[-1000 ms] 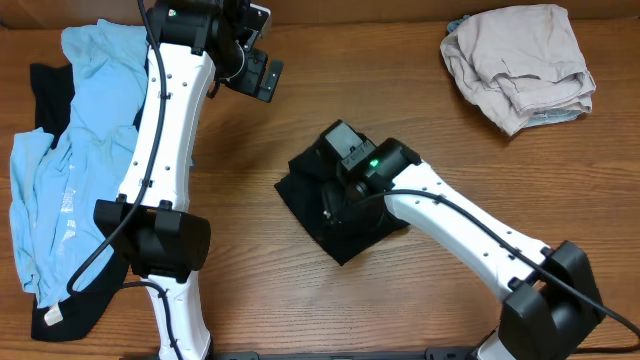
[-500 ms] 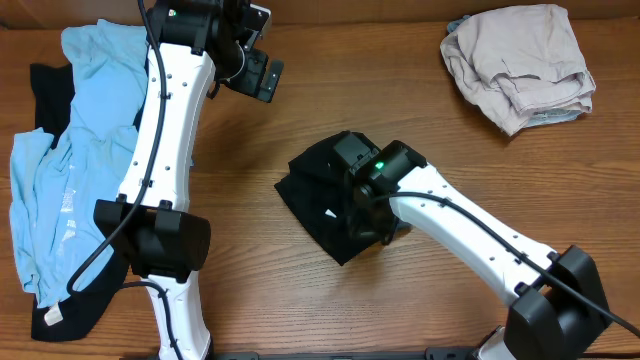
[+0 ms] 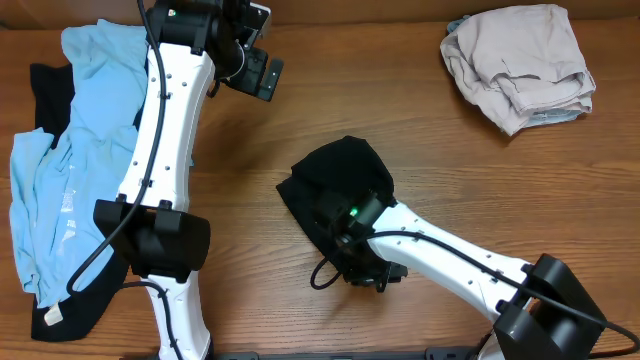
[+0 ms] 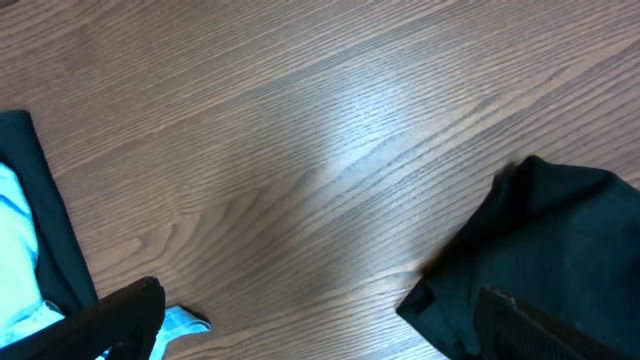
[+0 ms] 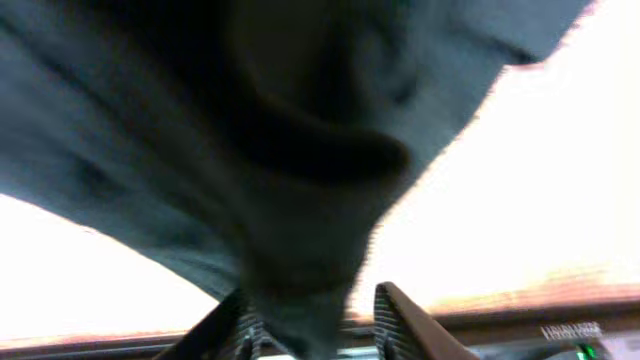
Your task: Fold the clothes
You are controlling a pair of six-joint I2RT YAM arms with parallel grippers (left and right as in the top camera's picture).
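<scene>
Along the left edge of the desk [image 3: 430, 130], a heap of light blue clothes [image 3: 60, 150] is seen lying unfolded over a dark piece. The left gripper [image 3: 258, 72] is held high near the far edge, left of the middle. In its wrist view the 2 fingers are seen spread wide with nothing between them, so no help is being given to the fold.

The black garment [image 3: 340, 175] lies at the middle of the desk, toward the near edge, bunched into a rounded lump rather than laid flat. Its near hem is not gripped by the right gripper [image 3: 366, 270]. In the right wrist view, dark cloth is seen loose between the parted fingers [image 5: 400, 315] and draped above them.

For a clean fold, the hem should be carried low and straight across the garment, so that 1 layer is laid on the other without dragging the whole lump. The grip should be let go only once the edges are lined up. A slack pinch or a sideways pull would likely leave wrinkles.

A beige folded stack [image 3: 520, 65] rests at the far right corner.
</scene>
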